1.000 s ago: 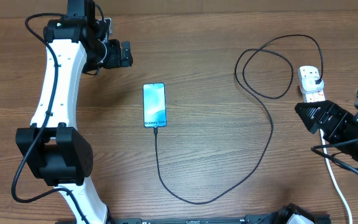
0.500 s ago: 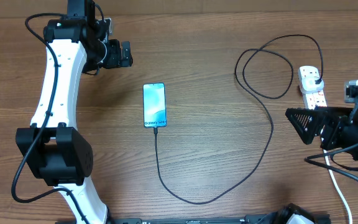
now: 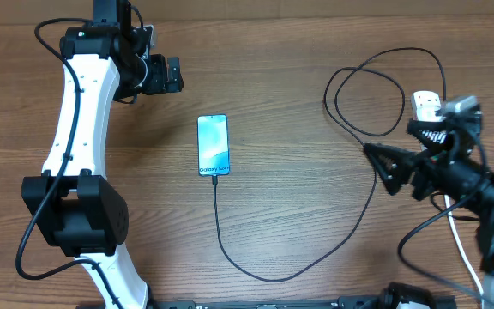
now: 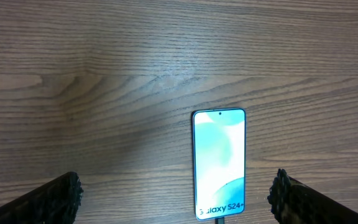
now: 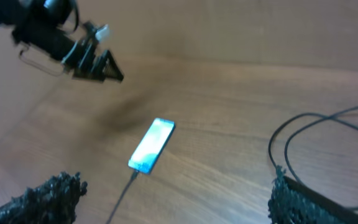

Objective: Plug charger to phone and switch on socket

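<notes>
My left pincer (image 3: 168, 75) hangs open near the phone (image 3: 213, 145), the cable (image 3: 216, 202) touching its bottom edge. My right pincer (image 3: 378, 169), open too, hovers beside the power strip (image 3: 427, 106).

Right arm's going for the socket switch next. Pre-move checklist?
1. Charger tip in phone: ok. The cable meets the phone's bottom edge and the screen is lit.
2. Right hand free: ok. It is open and holding nothing.
3. Right hand lined up on socket: not ok. The fingertips sit to its left, near the cable loop.
4. Switch position: cannot tell. The socket is mostly hidden in the overhead view.
5. Left hand out of the way: ok. It is open and above the table, away from the phone.
</notes>
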Controlling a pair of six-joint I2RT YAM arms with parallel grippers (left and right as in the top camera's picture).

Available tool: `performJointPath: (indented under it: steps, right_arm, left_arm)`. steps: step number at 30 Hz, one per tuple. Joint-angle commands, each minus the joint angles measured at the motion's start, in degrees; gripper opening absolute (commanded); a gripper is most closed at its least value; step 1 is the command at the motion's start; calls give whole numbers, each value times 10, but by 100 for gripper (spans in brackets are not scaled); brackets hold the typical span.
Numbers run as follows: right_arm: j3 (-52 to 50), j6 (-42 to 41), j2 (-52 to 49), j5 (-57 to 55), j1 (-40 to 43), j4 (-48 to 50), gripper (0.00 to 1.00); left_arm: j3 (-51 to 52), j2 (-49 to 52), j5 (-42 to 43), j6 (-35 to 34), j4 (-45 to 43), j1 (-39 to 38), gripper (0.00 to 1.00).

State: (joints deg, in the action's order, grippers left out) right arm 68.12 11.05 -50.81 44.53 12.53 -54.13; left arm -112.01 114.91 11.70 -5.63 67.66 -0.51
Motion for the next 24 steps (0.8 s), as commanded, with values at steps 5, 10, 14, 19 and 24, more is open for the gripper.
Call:
performJointPath:
  steps: [5, 10, 14, 19, 24]
  right_arm:
    - [-115, -210, 86, -207, -86, 138, 100]
    - [-196, -209, 142, -264, -120, 254, 100]
    - [-264, -209, 183, -306, -142, 327, 100]
    - [-354, -207, 238, -330, -148, 407, 100]
    - [-441, -207, 289, -352, -148, 471, 100]
  left_arm:
    - [1, 6, -3, 3, -2, 2, 100]
    - [1, 6, -3, 3, -2, 2, 100]
    - [1, 6, -3, 3, -2, 2, 100]
    - [1, 6, -3, 3, -2, 2, 100]
    - [1, 6, -3, 3, -2, 2, 100]
